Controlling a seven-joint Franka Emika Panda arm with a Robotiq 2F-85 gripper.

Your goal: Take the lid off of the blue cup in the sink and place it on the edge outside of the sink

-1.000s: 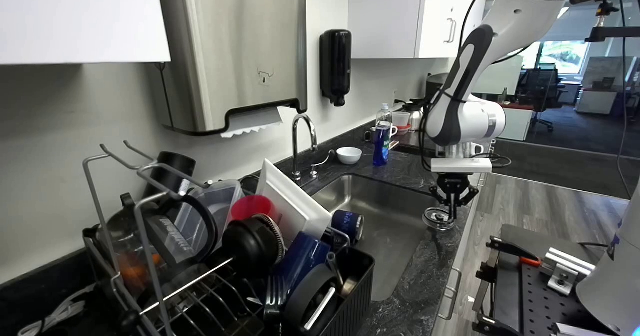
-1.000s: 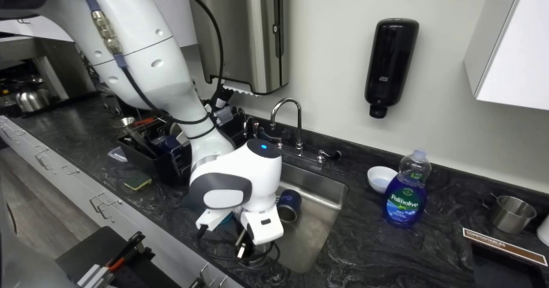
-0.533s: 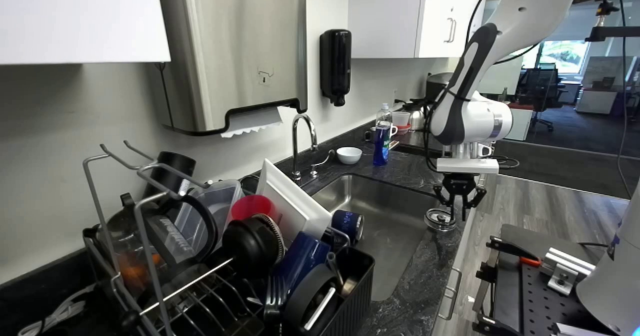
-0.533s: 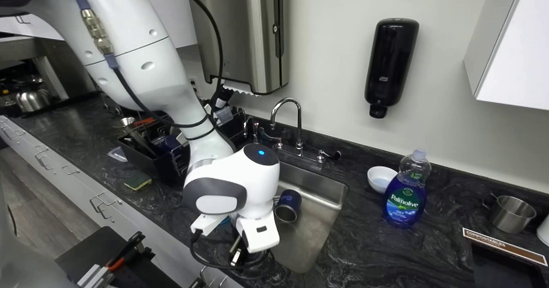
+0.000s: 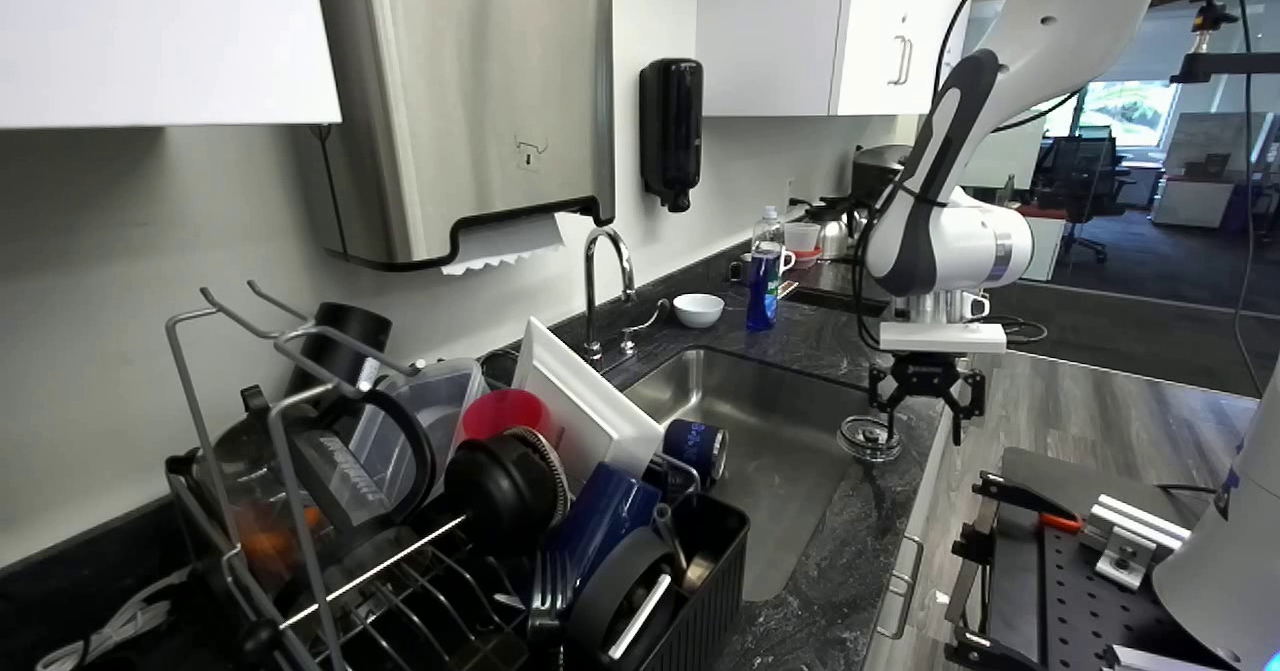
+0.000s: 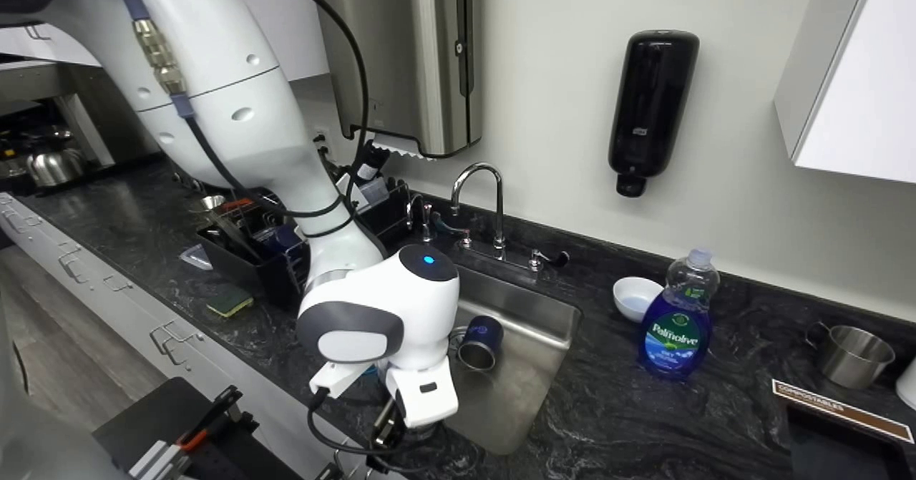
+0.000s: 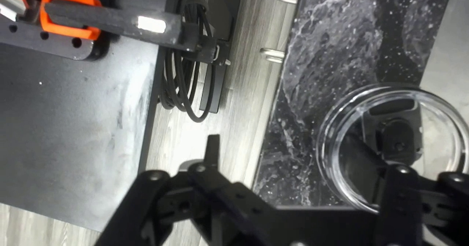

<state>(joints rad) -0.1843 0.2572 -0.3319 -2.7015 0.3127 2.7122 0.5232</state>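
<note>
Lid, clear with a dark centre, lies at the stone edge of the bench, seemingly overhanging the sink; the tool stands spread wide, gripping nothing, apparently to leave it there, yet close enough to nudge it.

Bright window, glare on floor, end effector blurred in wrist view

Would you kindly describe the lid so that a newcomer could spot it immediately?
Find the steel sink, then its dark stone edge opposite the faucet. There, by the open pincer, is the lid: a see-through round disc, dark in the middle, unlike the opaque blue cup inside the sink.
</note>
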